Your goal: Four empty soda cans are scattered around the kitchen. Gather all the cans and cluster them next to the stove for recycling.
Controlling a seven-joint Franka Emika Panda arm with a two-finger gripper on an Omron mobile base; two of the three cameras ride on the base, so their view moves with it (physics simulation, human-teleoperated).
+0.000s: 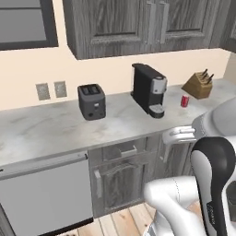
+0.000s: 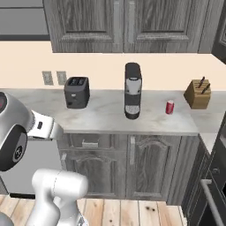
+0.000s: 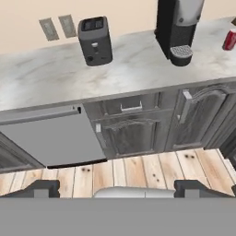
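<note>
One soda can [image 1: 185,101] stands upright on the countertop [image 1: 55,126], between the coffee machine [image 1: 150,90] and the knife block [image 1: 199,84]. Only the edge of a stove and no other cans are in sight, so as far as these views tell the gathering has barely begun. The gripper [image 3: 117,188] hangs over the floor in front of the cabinets, well apart from the can, jaws spread wide and holding nothing.
</note>
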